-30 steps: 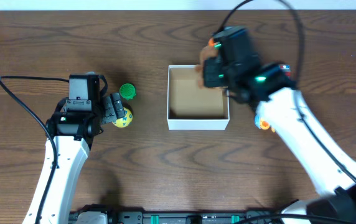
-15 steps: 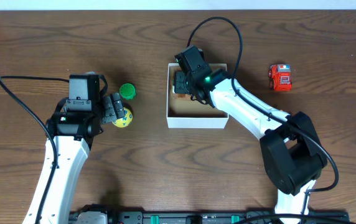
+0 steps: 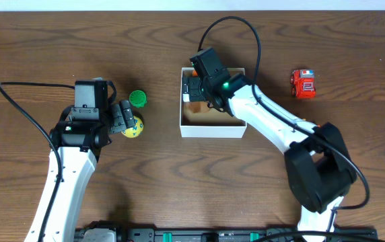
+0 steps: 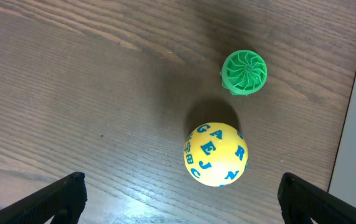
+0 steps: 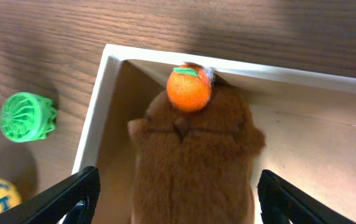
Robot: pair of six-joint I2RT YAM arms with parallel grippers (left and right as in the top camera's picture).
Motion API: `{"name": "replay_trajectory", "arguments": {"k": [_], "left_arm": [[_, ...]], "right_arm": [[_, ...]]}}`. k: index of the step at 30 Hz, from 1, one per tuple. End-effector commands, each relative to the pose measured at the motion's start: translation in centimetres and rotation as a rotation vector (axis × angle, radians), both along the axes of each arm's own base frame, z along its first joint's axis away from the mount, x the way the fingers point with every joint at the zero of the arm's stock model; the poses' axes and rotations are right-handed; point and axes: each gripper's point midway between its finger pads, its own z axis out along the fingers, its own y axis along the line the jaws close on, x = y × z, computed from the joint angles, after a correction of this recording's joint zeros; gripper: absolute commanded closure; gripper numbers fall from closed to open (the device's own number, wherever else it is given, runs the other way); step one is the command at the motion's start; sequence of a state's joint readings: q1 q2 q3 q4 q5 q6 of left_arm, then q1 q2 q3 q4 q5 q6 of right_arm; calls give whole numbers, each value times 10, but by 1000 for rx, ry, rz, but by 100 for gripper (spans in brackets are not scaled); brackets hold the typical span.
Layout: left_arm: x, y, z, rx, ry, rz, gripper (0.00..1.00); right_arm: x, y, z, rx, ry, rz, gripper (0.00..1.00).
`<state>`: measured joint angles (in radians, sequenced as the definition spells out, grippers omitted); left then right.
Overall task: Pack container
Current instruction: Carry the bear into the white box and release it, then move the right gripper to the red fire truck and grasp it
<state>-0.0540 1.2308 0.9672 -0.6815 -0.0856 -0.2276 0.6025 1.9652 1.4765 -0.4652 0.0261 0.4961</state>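
The container is a square white box with a tan inside, at the table's middle. A brown plush toy with an orange ball on it lies in the box's back left corner. My right gripper hangs over it, open, with both fingers clear of the fur in the right wrist view. My left gripper is open beside a yellow lettered ball. A green ridged toy sits just beyond the ball.
A red toy car stands on the table to the right of the box. The container's white wall shows at the right edge of the left wrist view. Dark wood tabletop surrounds everything.
My right gripper has come down into the box's back left corner and opened, letting go of the brown plush toy. The left arm has not moved.
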Motion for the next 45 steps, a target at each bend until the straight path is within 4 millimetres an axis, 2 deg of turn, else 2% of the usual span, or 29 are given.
{"name": "replay_trajectory", "arguments": {"k": [1,4,7,8,9,10,13,15,17,19,21,25,30,36,40,43,45], "left_arm": [[3,3,6,20,-10,-6,2],[3,3,6,20,-10,-6,2],[3,3,6,20,-10,-6,2],[3,3,6,20,-10,-6,2],[3,3,6,20,-10,-6,2],[3,3,6,20,-10,-6,2],[3,3,6,21,-10,-6,2],[3,3,6,20,-10,-6,2],[3,3,6,20,-10,-6,2],[3,3,6,20,-10,-6,2],[3,3,6,20,-10,-6,2],[3,3,6,20,-10,-6,2],[3,3,6,20,-10,-6,2],[3,3,6,20,-10,-6,2],[3,3,6,21,-10,-6,2],[3,3,6,20,-10,-6,2],[3,3,6,20,-10,-6,2]], "right_arm": [[6,-15,60,49,-99,-13,18],[8,-44,94,68,-137,-66,18],[10,-93,125,50,-175,-167,16],[10,-123,135,25,-186,-235,13],[10,-140,139,8,-187,-274,13],[9,-173,142,-28,-181,-349,12],[3,-236,133,-113,-127,-493,8],[-3,-275,118,-163,-61,-576,7],[-7,-309,96,-200,8,-632,6],[-7,-331,74,-218,66,-660,5],[-4,-342,51,-222,115,-634,5],[15,-346,5,-214,167,-496,5],[25,-352,-33,-195,211,-487,8],[26,-339,-61,-162,258,-421,12],[27,-338,-69,-164,271,-417,23],[25,-338,-74,-165,284,-416,35],[22,-338,-79,-167,297,-415,36]]}}
